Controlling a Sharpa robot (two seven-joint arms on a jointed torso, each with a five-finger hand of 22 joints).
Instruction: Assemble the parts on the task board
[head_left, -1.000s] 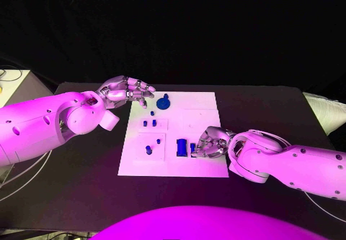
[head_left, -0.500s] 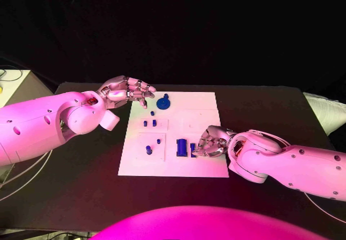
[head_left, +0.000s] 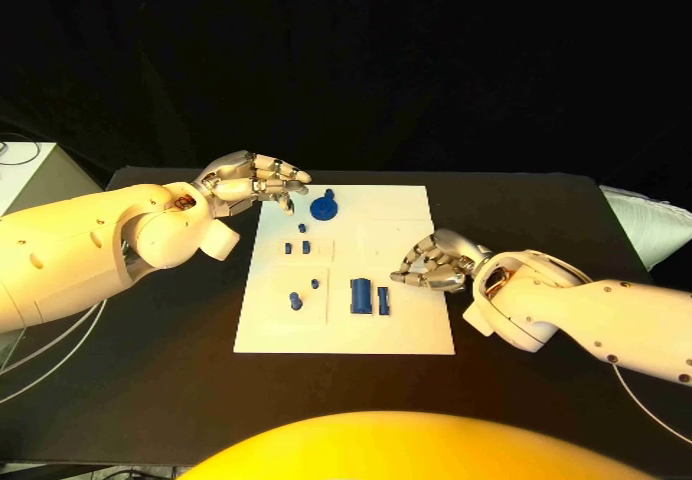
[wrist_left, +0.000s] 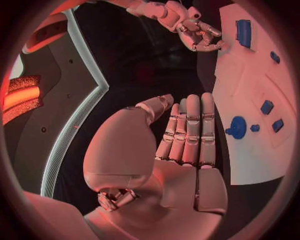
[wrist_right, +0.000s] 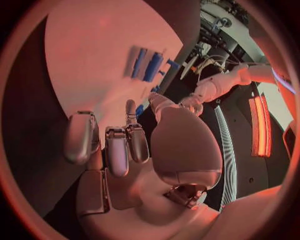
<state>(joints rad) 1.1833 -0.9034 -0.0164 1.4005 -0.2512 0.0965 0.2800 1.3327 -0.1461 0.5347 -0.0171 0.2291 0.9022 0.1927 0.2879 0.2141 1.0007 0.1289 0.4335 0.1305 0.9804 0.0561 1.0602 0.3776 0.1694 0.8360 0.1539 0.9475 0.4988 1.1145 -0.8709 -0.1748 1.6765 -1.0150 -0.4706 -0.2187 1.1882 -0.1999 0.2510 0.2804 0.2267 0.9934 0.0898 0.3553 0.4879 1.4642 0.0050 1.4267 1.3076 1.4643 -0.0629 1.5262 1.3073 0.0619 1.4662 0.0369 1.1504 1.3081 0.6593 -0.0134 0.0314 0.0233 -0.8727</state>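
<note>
Head view gives you the clearest layout: the task board (head_left: 346, 270) lies in the middle of the black surface (head_left: 548, 215), with a robot hand at each of its side edges. The right robot hand (head_left: 433, 265) hangs over the board's right edge, fingers curled in, and you can see nothing between them, so read it as clenched and empty. The two upright blue blocks (head_left: 369, 296), a wide one and a narrow one side by side, stand just beside that hand, toward the board's middle and a little nearer the robot. Their long axes run away from the robot, roughly parallel to the board's long side. This is the relation a grasp of the blocks would turn on: the blocks sit nearest the right hand, and a grasp across their short width looks easier than along their length.

The left robot hand (head_left: 257, 183) hovers off the board's far left corner, fingers bent loosely together and holding nothing. The round blue disc (head_left: 326, 208) lies just beside it on the board. The small blue pegs (head_left: 297, 247) and another small piece (head_left: 294, 299) sit further along the board's left half, between the two hands.

The left wrist view shows the same disc (wrist_left: 237, 127) to the right of the fingers.
</note>
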